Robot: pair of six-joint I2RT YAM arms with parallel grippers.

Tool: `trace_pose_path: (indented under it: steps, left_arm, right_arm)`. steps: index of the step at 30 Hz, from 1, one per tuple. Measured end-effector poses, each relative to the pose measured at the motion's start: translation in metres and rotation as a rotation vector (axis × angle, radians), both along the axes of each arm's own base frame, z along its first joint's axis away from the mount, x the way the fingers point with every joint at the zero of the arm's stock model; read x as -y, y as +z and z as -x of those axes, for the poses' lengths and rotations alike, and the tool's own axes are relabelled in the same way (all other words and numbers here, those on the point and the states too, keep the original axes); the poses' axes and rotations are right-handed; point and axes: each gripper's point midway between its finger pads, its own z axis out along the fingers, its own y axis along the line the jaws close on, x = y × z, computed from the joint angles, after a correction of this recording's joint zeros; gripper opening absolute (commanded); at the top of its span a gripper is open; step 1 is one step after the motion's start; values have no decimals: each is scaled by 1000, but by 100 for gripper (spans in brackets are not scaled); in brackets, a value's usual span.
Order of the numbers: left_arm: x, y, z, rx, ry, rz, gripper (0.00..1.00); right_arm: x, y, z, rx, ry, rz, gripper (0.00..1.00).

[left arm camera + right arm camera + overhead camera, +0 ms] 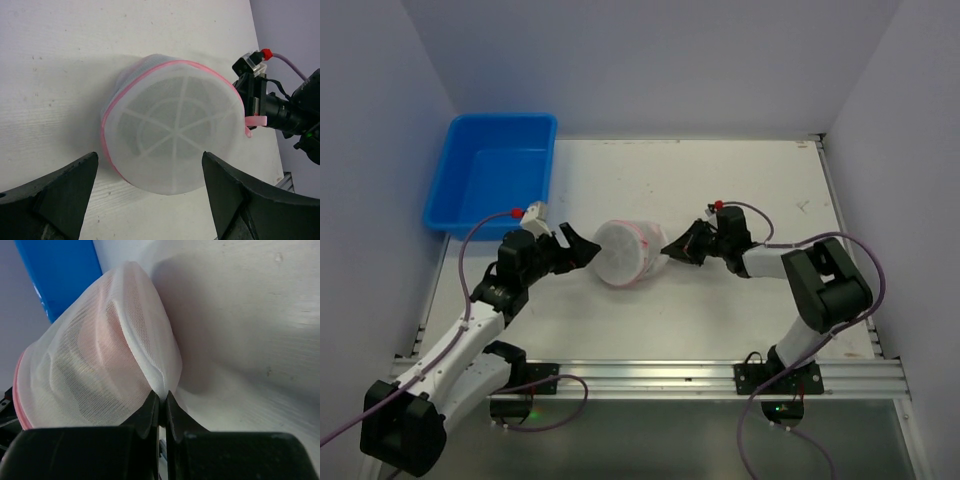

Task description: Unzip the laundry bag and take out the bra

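Observation:
The laundry bag [625,252] is a small round white mesh drum with pink zipper trim, tipped on its side in the middle of the table. In the left wrist view its round face [175,127] fills the centre, with a pink zipper pull [255,121] at its right edge. My left gripper [578,249] stands open just left of the bag, its fingers apart from it. My right gripper [669,248] is shut on a pinch of the bag's mesh [161,385] at its right side. A pinkish shape shows faintly through the mesh; the bra cannot be made out.
A blue plastic bin [496,173] stands at the table's back left corner, behind my left arm. White walls close in on three sides. An aluminium rail [650,375] runs along the near edge by the arm bases.

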Motion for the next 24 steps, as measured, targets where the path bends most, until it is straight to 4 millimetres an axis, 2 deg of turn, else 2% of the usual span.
trace_pose_path:
  steps: [3, 5, 8, 9, 11, 12, 16, 21, 24]
  left_arm:
    - [5, -3, -5, -9, -13, 13, 88]
    - [9, -5, -8, -10, -25, 21, 88]
    - [15, -8, -12, -20, -44, 38, 87]
    - [17, -10, -13, -28, -48, 43, 87]
    - [20, -15, -14, -44, -54, 48, 86]
    - [22, -17, -14, -51, -58, 50, 85]
    - [34, -23, -12, -66, -89, 55, 83]
    - [54, -40, -8, -117, -140, 30, 77]
    - [58, -48, -12, -142, -139, 11, 75]
  right_arm:
    - [5, -14, 1, -55, -29, -36, 4]
    - [8, -27, 6, -110, -48, -50, 11]
    - [10, -38, 14, -167, -67, -64, 32]
    - [11, -40, 17, -175, -71, -66, 44]
    - [13, -41, 20, -181, -78, -65, 55]
    - [14, -40, 22, -179, -81, -54, 65]
    - [23, -21, 20, -99, -95, 11, 77]
    - [36, 15, 11, 42, -108, 110, 80]
    - [45, 28, 10, 95, -113, 177, 81]
